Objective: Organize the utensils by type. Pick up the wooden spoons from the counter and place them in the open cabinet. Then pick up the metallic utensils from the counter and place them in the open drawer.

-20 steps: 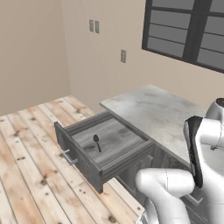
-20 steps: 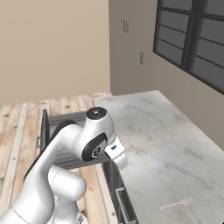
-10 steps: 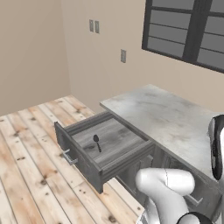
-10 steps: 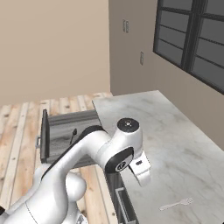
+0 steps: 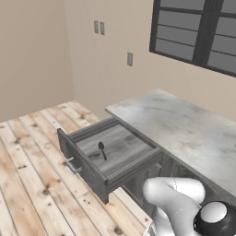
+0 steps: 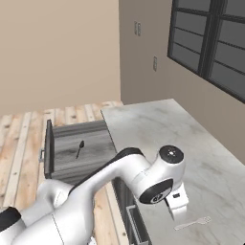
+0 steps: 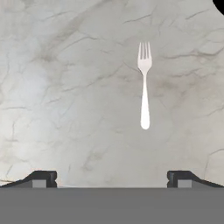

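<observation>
The worktop (image 6: 158, 129), pale marbled stone, runs away toward the far wall under the dark window (image 6: 210, 48), with wooden plank floor (image 5: 27, 184) to its left. From the worktop's left side the drawer (image 5: 108, 154) stands pulled wide open over the floor, its small silver handle (image 5: 73, 165) on the near front. The white arm (image 6: 139, 177) reaches across the near end of the worktop, above its edge.

Inside the drawer lies the dark grey spoon (image 5: 102, 150), round head toward the far end; the right base view shows it too (image 6: 80, 148). The silver fork (image 6: 193, 223) rests flat on the near part of the worktop, just beyond the arm's wrist. The hand view gives it best: the fork (image 7: 144, 83) lies alone on bare stone, tines pointing away from the tool (image 7: 112, 178), whose two dark tips stand wide apart, holding nothing, well short of the handle's end

No writing or labels can be read anywhere
</observation>
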